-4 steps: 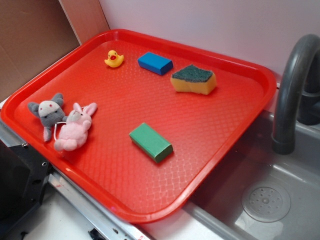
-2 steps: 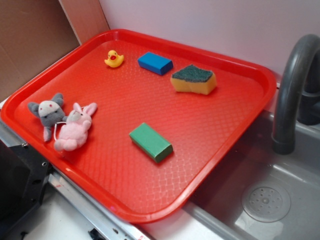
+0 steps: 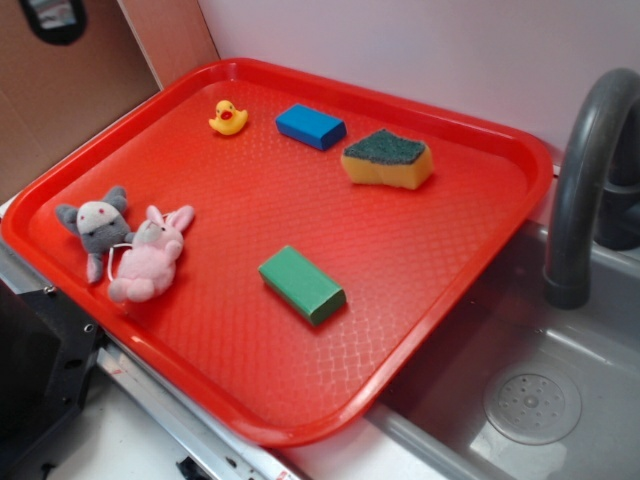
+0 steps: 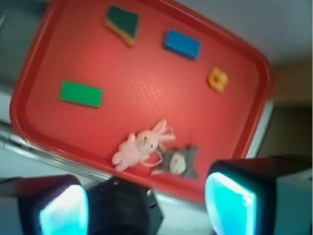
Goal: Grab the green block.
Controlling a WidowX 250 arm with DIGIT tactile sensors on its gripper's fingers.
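one green block [image 3: 302, 284] lies flat on the red tray [image 3: 470, 270], toward its 5 o'clock side, untouched. the gripper [image 4: 146, 205] hangs high above, jaws spread wide, grasping nothing.

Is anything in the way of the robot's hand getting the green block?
Nothing visible. The gripper hovers open high above the tray; the green block lies alone, apart from the pink bunny.

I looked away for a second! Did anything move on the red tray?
Nothing on the tray moved. The only change: a dark object, likely part of the robot, has come in at the top left corner. The green block lies untouched. The claw is open, high above.
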